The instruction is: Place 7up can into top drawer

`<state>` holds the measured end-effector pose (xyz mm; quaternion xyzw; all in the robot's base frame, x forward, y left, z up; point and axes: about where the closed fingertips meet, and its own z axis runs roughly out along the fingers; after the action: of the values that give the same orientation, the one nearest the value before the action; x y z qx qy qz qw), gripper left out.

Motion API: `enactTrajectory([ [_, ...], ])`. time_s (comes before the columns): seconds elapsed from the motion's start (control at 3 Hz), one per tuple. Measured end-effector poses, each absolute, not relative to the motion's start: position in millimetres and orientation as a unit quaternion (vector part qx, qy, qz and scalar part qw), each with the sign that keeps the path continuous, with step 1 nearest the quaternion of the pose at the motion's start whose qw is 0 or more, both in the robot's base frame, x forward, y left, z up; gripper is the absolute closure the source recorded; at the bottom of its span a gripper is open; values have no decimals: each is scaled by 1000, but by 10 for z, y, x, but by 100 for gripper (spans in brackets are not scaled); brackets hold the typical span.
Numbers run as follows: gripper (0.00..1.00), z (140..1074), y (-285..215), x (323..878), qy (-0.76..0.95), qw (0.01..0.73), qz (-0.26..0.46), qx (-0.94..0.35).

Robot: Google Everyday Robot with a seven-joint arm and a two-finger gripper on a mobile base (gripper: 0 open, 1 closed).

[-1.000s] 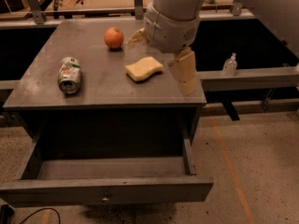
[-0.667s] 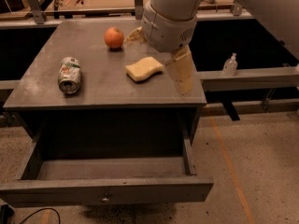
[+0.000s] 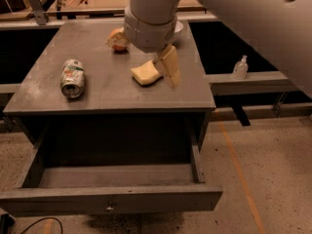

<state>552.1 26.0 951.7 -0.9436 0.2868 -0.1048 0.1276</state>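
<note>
On a grey metal table (image 3: 107,95), the dented green-and-white 7up can (image 3: 72,78) is laid sideways, well left of the tan gripper (image 3: 168,71), which is spread wide open. The wide grey top drawer (image 3: 146,201) is pulled open.

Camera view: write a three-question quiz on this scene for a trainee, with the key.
1. True or false: the 7up can already lies inside the top drawer.
2. Pick one: the pincer is nearest to A) the yellow sponge, B) the 7up can, C) the drawer knob.
3. Fill in: the top drawer stands ____.

Key
1. False. The can lies on its side on the table, at its left.
2. A. The pincer hangs at the sponge's right edge, well away from the can.
3. Open, pulled out below the table.
</note>
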Motion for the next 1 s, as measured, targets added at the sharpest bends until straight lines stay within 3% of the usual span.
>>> enactTrajectory([
  [0.67,0,9476,1027,6033,79,159,-145,-973],
  [1.0,0,9513,1038,6052,42,158,-154,-974],
])
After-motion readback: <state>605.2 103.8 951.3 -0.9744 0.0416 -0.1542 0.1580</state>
